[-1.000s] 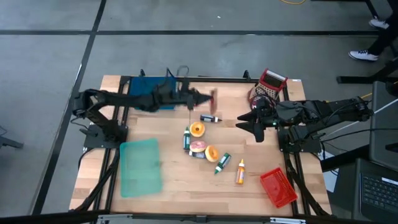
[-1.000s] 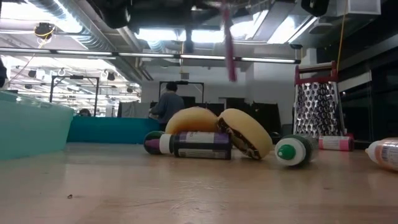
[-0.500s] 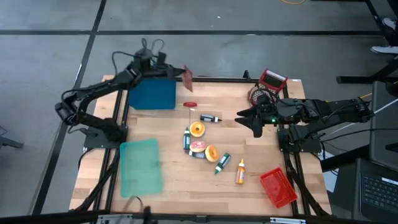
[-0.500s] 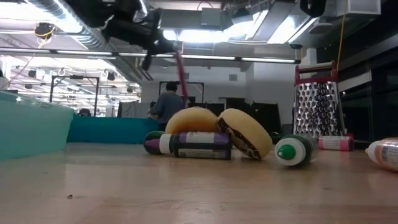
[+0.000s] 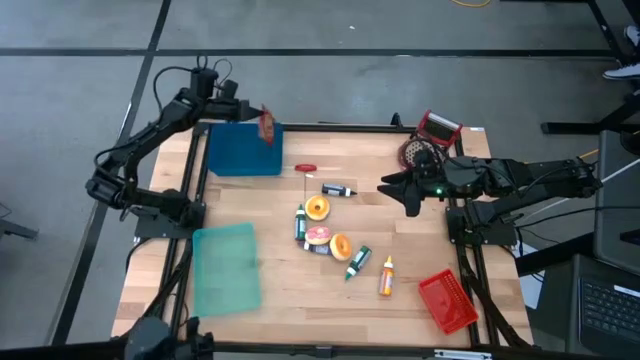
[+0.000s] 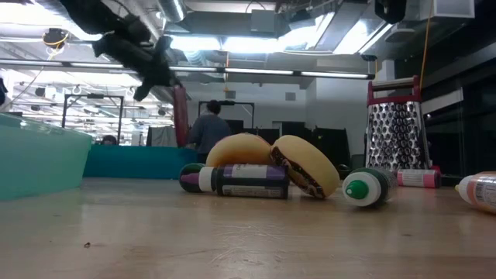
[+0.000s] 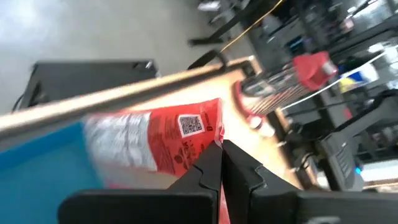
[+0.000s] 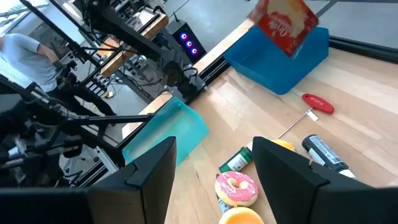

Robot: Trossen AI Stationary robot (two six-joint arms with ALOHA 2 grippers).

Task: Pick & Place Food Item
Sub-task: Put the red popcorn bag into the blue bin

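Note:
My left gripper (image 5: 255,112) is shut on a red snack packet (image 5: 267,125), which hangs over the far part of the blue bin (image 5: 243,152) at the table's far left. The packet also shows in the left wrist view (image 7: 165,140), the right wrist view (image 8: 283,23) and the low view (image 6: 180,115). My right gripper (image 5: 400,192) hovers open at the right of the table's middle, with nothing between its fingers (image 8: 155,171). Three donuts (image 5: 322,236) lie among small bottles at the table's middle. My left gripper pinches the red packet by one edge (image 7: 210,138) between its two shut fingers, which come from the table's left, slanting a little down. The packet hangs below the fingertips, tilted, clear of the blue bin and the table.
A teal bin (image 5: 227,268) sits at the near left, a red basket (image 5: 447,300) at the near right and a box grater (image 5: 432,135) at the far right. A red-handled tool (image 5: 305,168) lies right of the blue bin. A person stands in the room behind (image 6: 208,128).
My left gripper has swung with the red packet from above the table's far middle toward the far left, ending over the blue bin, and has turned on the way. The packet has stayed lifted clear, hanging from the shut fingers.

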